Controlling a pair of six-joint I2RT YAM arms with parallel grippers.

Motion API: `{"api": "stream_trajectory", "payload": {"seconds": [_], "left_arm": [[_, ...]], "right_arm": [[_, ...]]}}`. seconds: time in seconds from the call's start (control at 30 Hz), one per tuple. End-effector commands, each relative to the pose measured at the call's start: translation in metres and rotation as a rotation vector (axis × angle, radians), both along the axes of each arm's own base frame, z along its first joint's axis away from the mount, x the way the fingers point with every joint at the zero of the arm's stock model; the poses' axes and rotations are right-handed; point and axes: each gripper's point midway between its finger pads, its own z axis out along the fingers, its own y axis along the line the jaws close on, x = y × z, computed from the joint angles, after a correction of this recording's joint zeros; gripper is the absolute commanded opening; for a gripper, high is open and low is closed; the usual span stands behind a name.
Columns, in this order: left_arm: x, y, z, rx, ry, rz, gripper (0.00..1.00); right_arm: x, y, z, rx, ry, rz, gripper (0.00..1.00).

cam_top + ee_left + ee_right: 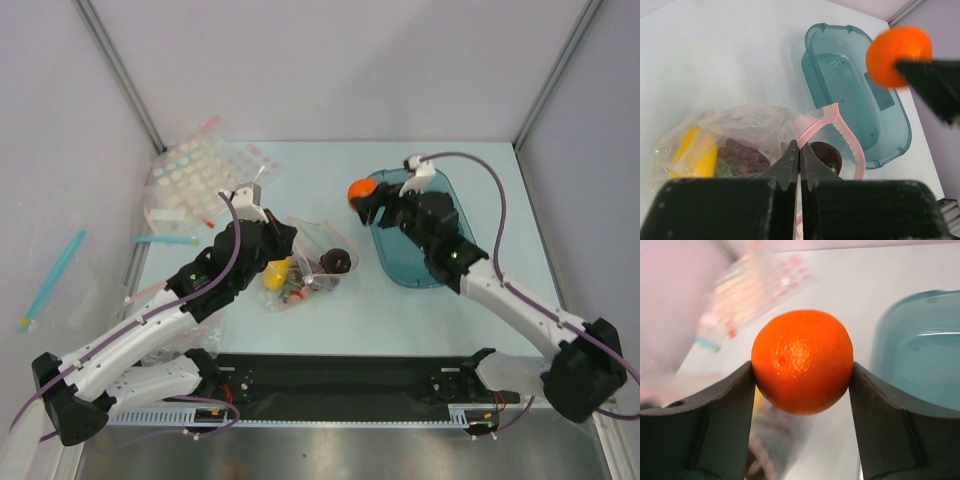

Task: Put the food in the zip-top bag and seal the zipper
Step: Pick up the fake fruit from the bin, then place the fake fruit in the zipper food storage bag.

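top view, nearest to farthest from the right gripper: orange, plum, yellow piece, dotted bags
1. orange: held in the right gripper.
2. plum: toward the near edge, at the clear bag's right end.
3. yellow piece: farther left, in the same bag.
4. dotted bags: far left corner.

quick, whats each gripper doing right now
left gripper: closed, pinching the zip-top bag at its mouth
right gripper: closed on the orange

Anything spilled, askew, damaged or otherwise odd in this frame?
Nothing stands out. The right end effector grips the orange near the rim of the teal tray; the left end effector is shut on the zip-top bag at its mouth, with the lemon, grapes and plum inside it.
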Motion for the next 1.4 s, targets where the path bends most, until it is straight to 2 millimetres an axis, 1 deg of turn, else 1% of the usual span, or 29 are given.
{"api": "stream_trajectory", "payload": {"seconds": [0.0, 0.07, 0.13, 0.17, 0.27, 0.33, 0.4, 0.47, 0.5, 0.57, 0.63, 0.67, 0.7, 0.73, 0.77, 0.8, 0.83, 0.9, 0.97, 1.0, 1.03, 1.07, 1.1, 1.13, 1.17, 1.2, 1.27, 1.33, 1.37], "left_arm": [[0.003, -0.001, 0.018, -0.041, -0.048, 0.0, 0.0], [0.003, -0.001, 0.018, -0.038, -0.049, 0.003, 0.0], [0.004, 0.0, 0.017, -0.032, -0.047, 0.007, 0.01], [0.004, 0.0, 0.018, -0.033, -0.049, 0.01, 0.0], [0.004, 0.0, 0.016, -0.028, -0.044, 0.01, 0.0], [0.004, -0.001, 0.016, -0.029, -0.044, 0.007, 0.0], [0.005, -0.001, 0.015, -0.028, -0.041, 0.007, 0.0], [0.005, -0.003, 0.014, -0.028, -0.039, 0.001, 0.0], [0.004, -0.004, 0.013, -0.031, -0.035, -0.004, 0.0], [0.003, -0.009, 0.013, -0.04, -0.031, -0.028, 0.0], [0.002, -0.013, 0.013, -0.047, -0.029, -0.047, 0.01], [0.002, -0.014, 0.014, -0.049, -0.029, -0.053, 0.0], [0.001, -0.015, 0.013, -0.049, -0.026, -0.059, 0.0], [0.001, -0.015, 0.014, -0.05, -0.028, -0.057, 0.0], [0.001, -0.014, 0.015, -0.05, -0.028, -0.057, 0.0], [0.001, -0.013, 0.015, -0.048, -0.031, -0.052, 0.0], [0.0, -0.012, 0.016, -0.05, -0.032, -0.052, 0.0], [-0.001, -0.013, 0.018, -0.057, -0.034, -0.059, 0.0], [-0.004, -0.015, 0.019, -0.069, -0.034, -0.077, 0.0], [-0.005, -0.017, 0.02, -0.075, -0.035, -0.086, 0.0], [-0.006, -0.02, 0.018, -0.076, -0.028, -0.1, 0.0], [-0.005, -0.021, 0.019, -0.077, -0.027, -0.101, 0.0], [-0.005, -0.021, 0.017, -0.074, -0.023, -0.099, 0.0], [-0.004, -0.02, 0.015, -0.064, -0.017, -0.09, 0.01], [-0.003, -0.019, 0.016, -0.064, -0.016, -0.087, 0.0], [-0.003, -0.018, 0.016, -0.059, -0.015, -0.082, 0.0], [-0.002, -0.015, 0.016, -0.057, -0.02, -0.066, 0.0], [-0.002, -0.012, 0.016, -0.053, -0.02, -0.053, 0.0], [-0.001, -0.01, 0.016, -0.049, -0.024, -0.041, 0.0]], "right_arm": [[-0.056, 0.034, 0.01, -0.038, -0.154, 0.198, 0.42], [-0.088, 0.053, 0.017, -0.028, -0.218, 0.312, 0.4], [-0.103, 0.063, 0.022, -0.056, -0.267, 0.375, 0.38], [-0.114, 0.074, 0.022, -0.068, -0.277, 0.425, 0.38], [-0.128, 0.085, 0.021, -0.1, -0.314, 0.482, 0.4], [-0.133, 0.088, 0.02, -0.102, -0.327, 0.497, 0.4], [-0.137, 0.093, 0.014, -0.115, -0.322, 0.513, 0.4], [-0.133, 0.095, 0.009, -0.138, -0.316, 0.498, 0.4], [-0.13, 0.098, 0.001, -0.152, -0.3, 0.5, 0.4], [-0.123, 0.102, -0.005, -0.167, -0.285, 0.48, 0.4], [-0.112, 0.108, -0.018, -0.195, -0.254, 0.462, 0.4], [-0.108, 0.113, -0.013, -0.195, -0.259, 0.46, 0.4], [-0.103, 0.119, -0.026, -0.215, -0.231, 0.467, 0.41], [-0.101, 0.123, -0.027, -0.218, -0.225, 0.468, 0.41], [-0.097, 0.127, -0.023, -0.212, -0.225, 0.466, 0.42], [-0.095, 0.13, -0.028, -0.216, -0.209, 0.468, 0.43], [-0.093, 0.134, -0.036, -0.225, -0.191, 0.472, 0.48], [-0.091, 0.137, -0.041, -0.227, -0.173, 0.474, 0.55], [-0.093, 0.142, -0.048, -0.231, -0.162, 0.493, 0.65], [-0.093, 0.142, -0.048, -0.229, -0.159, 0.495, 0.7], [-0.094, 0.142, -0.046, -0.227, -0.161, 0.497, 0.86], [-0.097, 0.141, -0.043, -0.222, -0.17, 0.501, 0.92], [-0.1, 0.14, -0.041, -0.218, -0.174, 0.498, 0.95], [-0.1, 0.137, -0.039, -0.216, -0.178, 0.492, 0.96], [-0.103, 0.133, -0.03, -0.202, -0.189, 0.486, 0.96], [-0.104, 0.13, -0.026, -0.195, -0.193, 0.481, 0.96], [-0.109, 0.126, -0.023, -0.185, -0.191, 0.48, 0.93], [-0.107, 0.113, -0.011, -0.17, -0.195, 0.417, 0.88], [-0.106, 0.108, -0.012, -0.174, -0.171, 0.393, 0.86]]}}
